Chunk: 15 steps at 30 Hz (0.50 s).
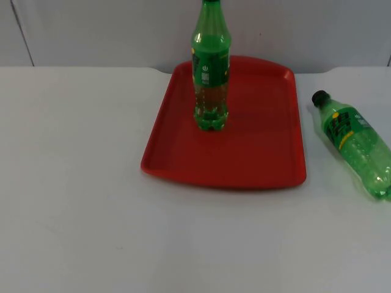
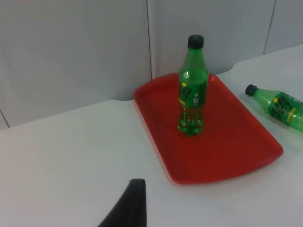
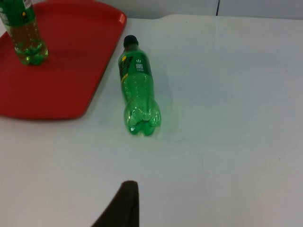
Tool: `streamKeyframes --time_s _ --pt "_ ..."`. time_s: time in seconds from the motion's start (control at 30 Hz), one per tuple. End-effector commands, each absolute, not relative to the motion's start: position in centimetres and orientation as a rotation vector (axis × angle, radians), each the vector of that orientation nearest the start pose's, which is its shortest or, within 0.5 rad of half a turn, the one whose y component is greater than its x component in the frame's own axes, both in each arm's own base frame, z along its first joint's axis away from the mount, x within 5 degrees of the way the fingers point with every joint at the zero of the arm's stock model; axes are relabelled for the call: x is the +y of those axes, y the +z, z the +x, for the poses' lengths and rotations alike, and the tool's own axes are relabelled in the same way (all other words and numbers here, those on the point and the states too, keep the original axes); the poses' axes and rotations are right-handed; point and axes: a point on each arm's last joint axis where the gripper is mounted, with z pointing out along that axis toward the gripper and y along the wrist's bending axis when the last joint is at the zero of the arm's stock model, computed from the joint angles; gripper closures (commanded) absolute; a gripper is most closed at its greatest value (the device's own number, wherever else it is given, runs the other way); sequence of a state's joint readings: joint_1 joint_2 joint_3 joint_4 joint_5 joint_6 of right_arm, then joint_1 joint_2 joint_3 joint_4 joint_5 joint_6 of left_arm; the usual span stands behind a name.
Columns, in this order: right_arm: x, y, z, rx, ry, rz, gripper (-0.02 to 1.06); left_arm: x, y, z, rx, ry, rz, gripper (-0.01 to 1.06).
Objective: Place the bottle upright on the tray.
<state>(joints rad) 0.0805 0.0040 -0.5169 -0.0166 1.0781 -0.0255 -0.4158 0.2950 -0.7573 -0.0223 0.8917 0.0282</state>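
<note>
A green soda bottle (image 1: 211, 73) with a black cap stands upright on the red tray (image 1: 263, 146), toward its far left. The left wrist view has the same bottle (image 2: 192, 90) and tray (image 2: 227, 142). A second green bottle (image 1: 354, 143) lies on its side on the white table to the right of the tray, with its black cap pointing toward the far wall. My left gripper (image 2: 130, 208) hangs well back from the tray, touching nothing. My right gripper (image 3: 124, 208) hovers short of the lying bottle (image 3: 137, 92), facing its base with a wide gap of table between them.
The grey partition wall (image 1: 91, 30) closes off the table just behind the tray. White table (image 1: 73, 183) stretches to the left of the tray and in front of it. A narrow strip of table separates the tray's right rim (image 3: 102, 71) from the lying bottle.
</note>
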Motion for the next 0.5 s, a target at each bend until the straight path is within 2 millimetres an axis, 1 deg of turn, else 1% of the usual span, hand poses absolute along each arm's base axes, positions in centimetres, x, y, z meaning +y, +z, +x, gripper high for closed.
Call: streamKeyframes --time_s 0.0,0.1,0.2,0.3,0.33,0.4,0.47 --pt "-0.2 28.0 -0.7 2.042 0.007 -0.112 -0.01 -1.2 35.8 2.1 1.888 -0.297 0.429 0.00" --pt "-0.2 28.0 -0.7 2.042 0.007 -0.112 -0.01 -0.7 35.4 1.1 1.895 -0.290 0.432 0.00" --pt "-0.2 28.0 -0.7 2.042 0.007 -0.112 -0.01 -0.5 35.1 0.6 1.884 -0.292 0.430 0.00" --pt "-0.2 28.0 -0.7 2.042 0.007 -0.112 -0.01 -0.3 33.7 0.3 1.892 -0.289 0.432 0.00" --pt "-0.2 28.0 -0.7 2.042 0.007 -0.112 -0.01 -0.3 33.7 0.3 1.892 -0.289 0.432 0.00" --pt "-0.2 28.0 -0.7 2.042 0.007 -0.112 -0.01 -0.2 32.4 0.1 1.900 -0.287 0.434 0.00" --pt "-0.2 28.0 -0.7 2.042 0.007 -0.112 -0.01 -0.1 31.7 -0.2 1.895 -0.288 0.433 0.00"
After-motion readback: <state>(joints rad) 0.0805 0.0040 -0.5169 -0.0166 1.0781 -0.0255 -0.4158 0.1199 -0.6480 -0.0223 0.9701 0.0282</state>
